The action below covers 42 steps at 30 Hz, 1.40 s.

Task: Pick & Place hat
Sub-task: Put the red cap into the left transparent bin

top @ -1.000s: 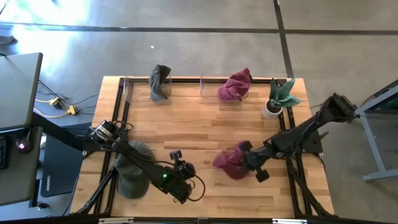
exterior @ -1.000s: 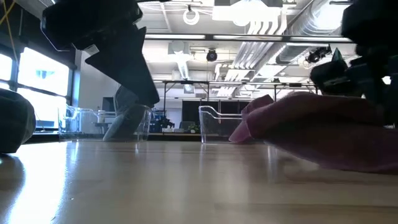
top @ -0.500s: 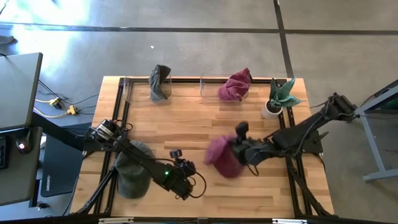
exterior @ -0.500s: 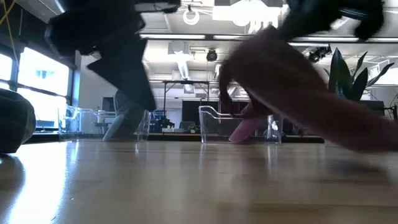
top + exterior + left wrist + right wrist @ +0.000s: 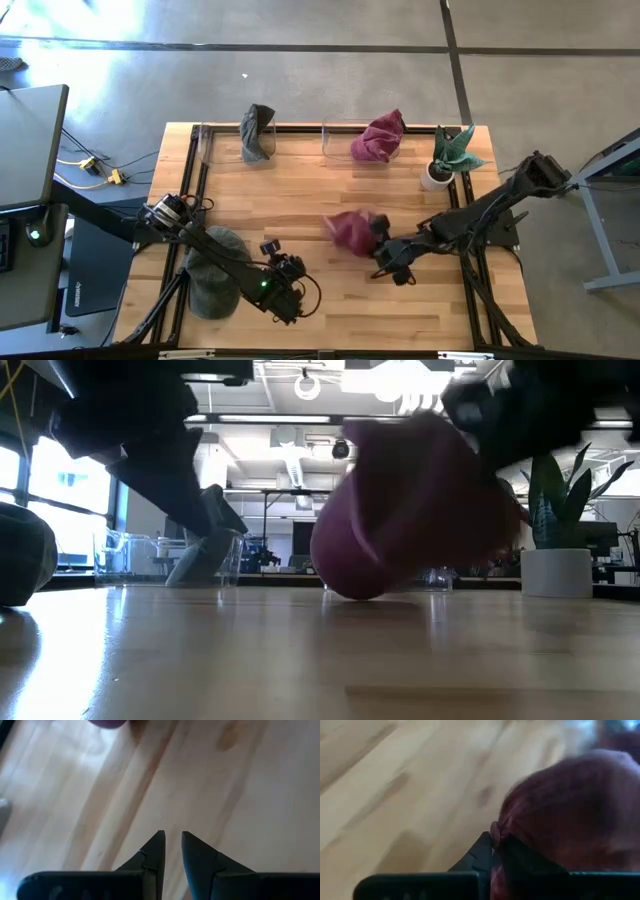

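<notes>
Right claw pinches the maroon hat by its edge, so it hangs over mid-tabletop, bin at 12 o'clock. Left claw idles nearly closed, empty.

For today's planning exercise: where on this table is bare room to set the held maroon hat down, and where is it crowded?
Bare wood lies between the clear bins and the arms, and along the near edge right of the left hand. It is crowded by the grey hat, the plant, and the right hand holding the maroon hat.

Two maroon hats, two grey hats, two clear bins, one potted plant.
</notes>
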Tool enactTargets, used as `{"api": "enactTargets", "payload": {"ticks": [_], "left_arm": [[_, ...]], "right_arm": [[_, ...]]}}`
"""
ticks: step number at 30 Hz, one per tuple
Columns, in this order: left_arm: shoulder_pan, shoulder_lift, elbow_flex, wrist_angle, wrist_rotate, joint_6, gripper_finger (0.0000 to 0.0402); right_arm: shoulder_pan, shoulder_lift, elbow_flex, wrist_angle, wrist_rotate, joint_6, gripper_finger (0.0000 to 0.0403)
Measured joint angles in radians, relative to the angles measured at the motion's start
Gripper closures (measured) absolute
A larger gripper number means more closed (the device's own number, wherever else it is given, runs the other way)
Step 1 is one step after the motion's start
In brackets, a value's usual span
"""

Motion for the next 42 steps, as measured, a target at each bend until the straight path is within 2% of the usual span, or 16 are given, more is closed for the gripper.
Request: {"api": "enactTargets", "payload": {"ticks": [5, 8, 10, 14, 19, 22, 25, 30, 34, 37, 39, 42], "left_arm": [[0.000, 0.000, 0.000, 0.116, 0.043, 0.112, 0.0342], [0.000, 0.000, 0.000, 0.179, 0.054, 0.184, 0.0342], [0.000, 0.000, 0.000, 0.211, 0.054, 0.219, 0.0342], [0.000, 0.000, 0.011, 0.232, 0.052, 0.241, 0.0342], [0.001, 0.000, 0.031, 0.260, 0.048, 0.273, 0.0342], [0.001, 0.000, 0.031, 0.314, 0.016, 0.330, 0.0342], [0.001, 0.000, 0.031, 0.369, -0.012, 0.375, 0.0342], [0.004, 0.000, 0.031, 0.483, -0.081, 0.485, 0.0342], [0.038, 0.013, 0.032, 0.580, -0.098, 0.531, 0.0342], [0.069, 0.015, 0.030, 0.636, -0.099, 0.554, 0.0342], [0.094, 0.014, 0.032, 0.673, -0.060, 0.552, 0.0342], [0.133, 0.015, 0.032, 0.712, 0.044, 0.552, 0.0342]], "right_arm": [[0.025, 0.075, -0.229, 0.221, -0.185, 0.110, 0.0371], [0.048, 0.089, -0.290, 0.360, -0.210, 0.181, 0.0351], [0.054, 0.089, -0.292, 0.375, -0.220, 0.220, 0.0332], [0.052, 0.083, -0.222, 0.257, -0.283, 0.283, 0.0282], [0.040, 0.083, -0.088, 0.009, -0.374, 0.355, 0.0214], [0.042, 0.082, -0.027, -0.107, -0.383, 0.351, 0.0185], [0.042, 0.082, -0.011, -0.165, -0.353, 0.379, 0.0174], [0.042, 0.082, -0.048, -0.121, -0.337, 0.356, 0.0187], [0.041, 0.086, -0.109, 0.144, -0.306, 0.352, 0.0225], [0.025, 0.103, -0.146, 0.293, -0.284, 0.353, 0.0270], [0.010, 0.131, -0.153, 0.390, -0.282, 0.349, 0.0306], [-0.007, 0.194, -0.153, 0.514, -0.344, 0.285, 0.0358]]}}
